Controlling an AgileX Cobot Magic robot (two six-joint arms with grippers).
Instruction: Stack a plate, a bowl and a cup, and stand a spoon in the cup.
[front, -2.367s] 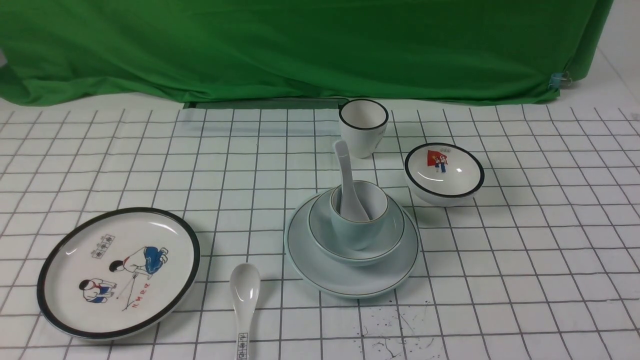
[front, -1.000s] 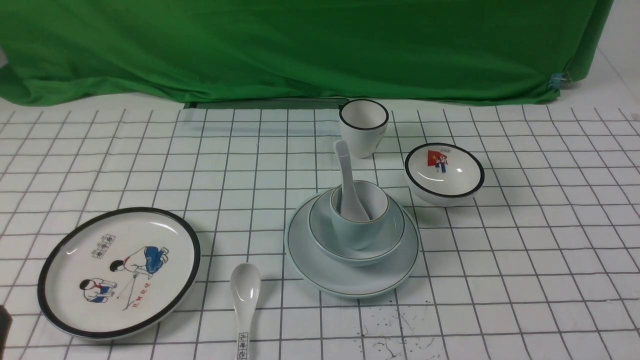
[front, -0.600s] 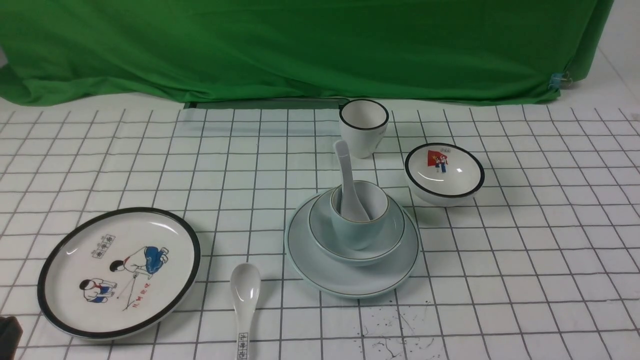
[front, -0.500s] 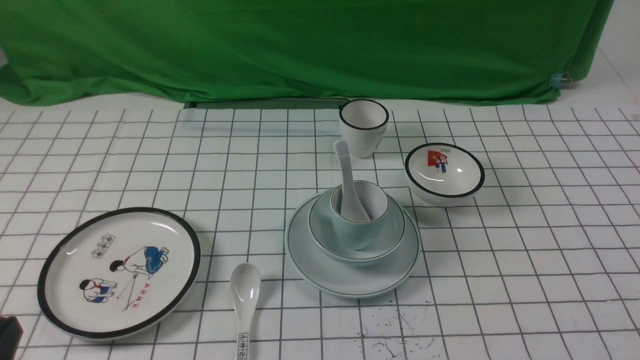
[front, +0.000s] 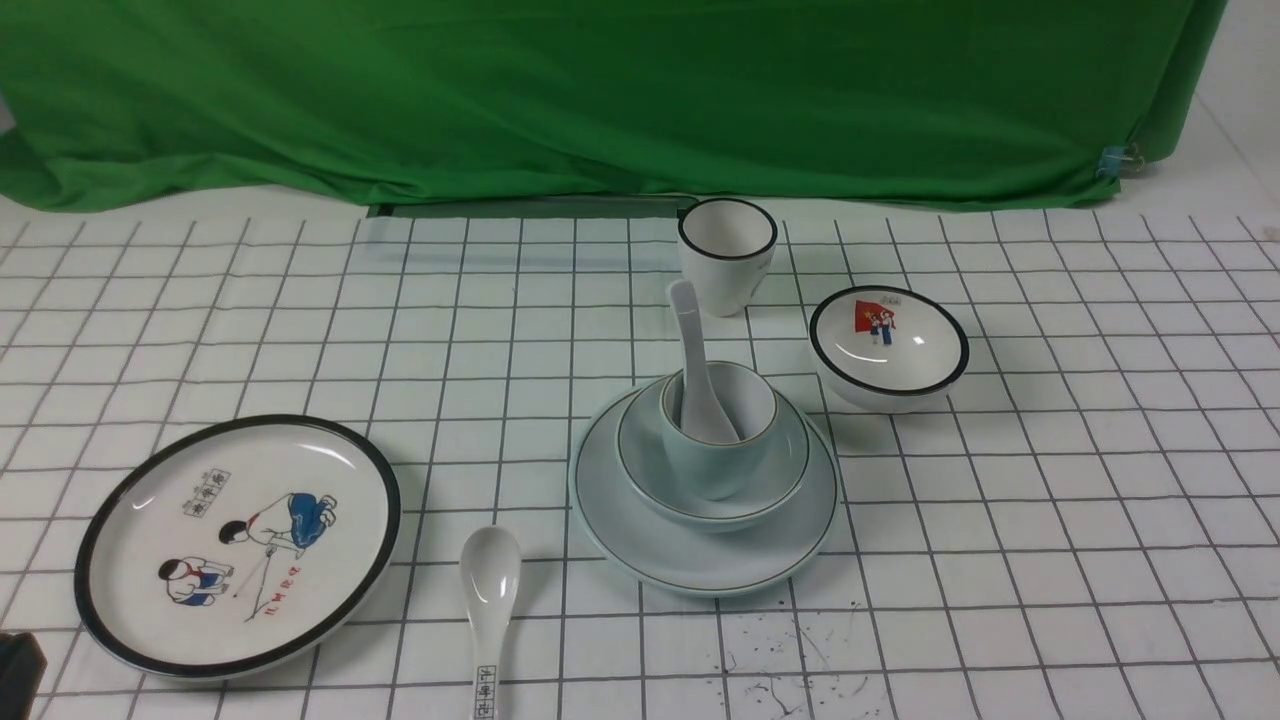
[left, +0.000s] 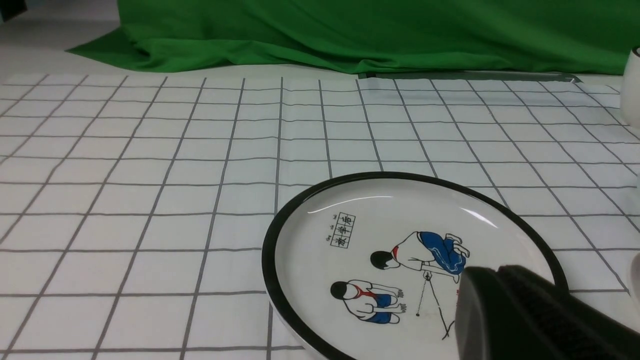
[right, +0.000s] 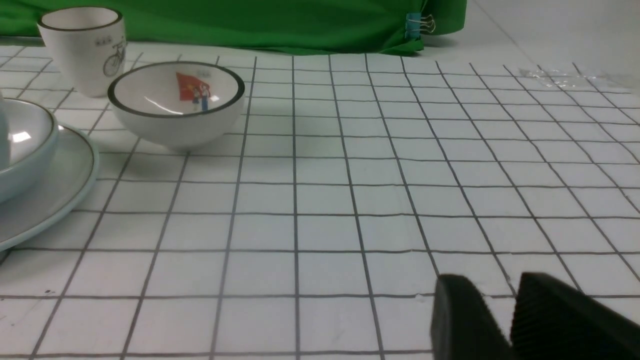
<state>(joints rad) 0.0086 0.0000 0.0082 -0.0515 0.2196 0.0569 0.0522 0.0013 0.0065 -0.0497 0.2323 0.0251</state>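
Note:
The pale blue-green plate (front: 700, 562) lies at the table's middle. The matching bowl (front: 640, 470) sits on it and the short cup (front: 715, 468) stands in the bowl. The plain white spoon (front: 690, 350) stands in the cup, handle up and leaning back. Plate (right: 60, 185) and bowl (right: 25, 145) edges also show in the right wrist view. My left gripper (left: 497, 272) is shut and empty, well above the table, just short of the cartoon plate's near edge; only its dark tip (front: 18, 672) shows in the front view. My right gripper (right: 495, 285) has a narrow gap between its fingertips and is empty above bare cloth.
A black-rimmed cartoon plate (front: 238, 545) lies front left, with a white spoon with black characters (front: 488, 600) beside it. A taller black-rimmed white cup (front: 727, 255) and a black-rimmed picture bowl (front: 888, 345) stand behind and right of the stack. A green cloth hangs at the back.
A dark part of my left gripper has come into view at the bottom left corner of the front view and settled there. The stack and the other dishes have not moved.

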